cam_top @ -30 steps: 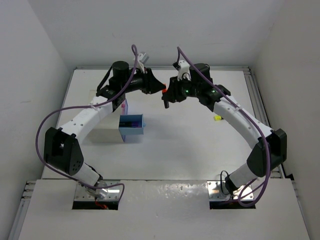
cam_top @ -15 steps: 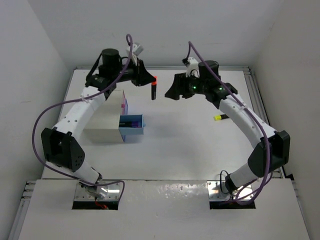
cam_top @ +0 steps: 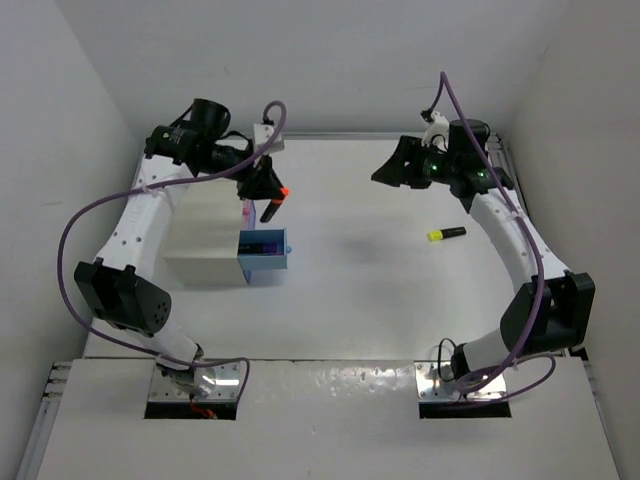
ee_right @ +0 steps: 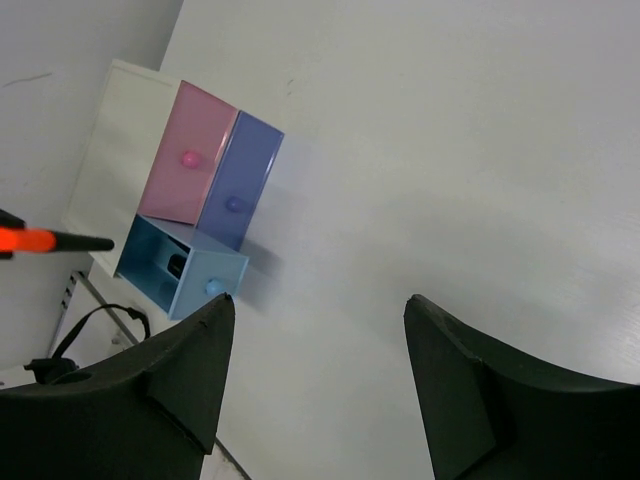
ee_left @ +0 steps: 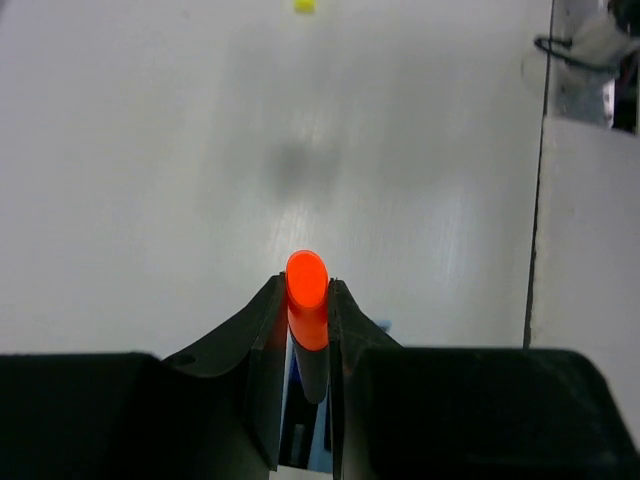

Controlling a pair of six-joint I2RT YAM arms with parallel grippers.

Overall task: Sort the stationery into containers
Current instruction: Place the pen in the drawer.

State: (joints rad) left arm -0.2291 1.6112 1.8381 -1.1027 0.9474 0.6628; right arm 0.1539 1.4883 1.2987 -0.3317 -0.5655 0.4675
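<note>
My left gripper (cam_top: 271, 194) is shut on a black highlighter with an orange cap (cam_top: 273, 204), held tilted just above and behind the open light blue drawer (cam_top: 266, 257). In the left wrist view the orange cap (ee_left: 307, 297) sticks out between the jaws, and a bit of the blue drawer (ee_left: 318, 445) shows below it. My right gripper (cam_top: 386, 172) is open and empty, high over the back right of the table. A yellow-capped highlighter (cam_top: 447, 234) lies on the table at the right. Dark stationery (cam_top: 262, 243) lies in the open drawer.
The white cabinet (cam_top: 200, 245) stands at the left. The right wrist view shows its shut pink drawer (ee_right: 188, 152), its shut purple drawer (ee_right: 238, 194) and its pulled-out light blue drawer (ee_right: 205, 272). A metal rail (cam_top: 520, 210) runs along the table's right edge.
The grippers met at the table's middle. The right one let go of the orange highlighter and drew back right. The left one carried it left, toward the open blue drawer.
</note>
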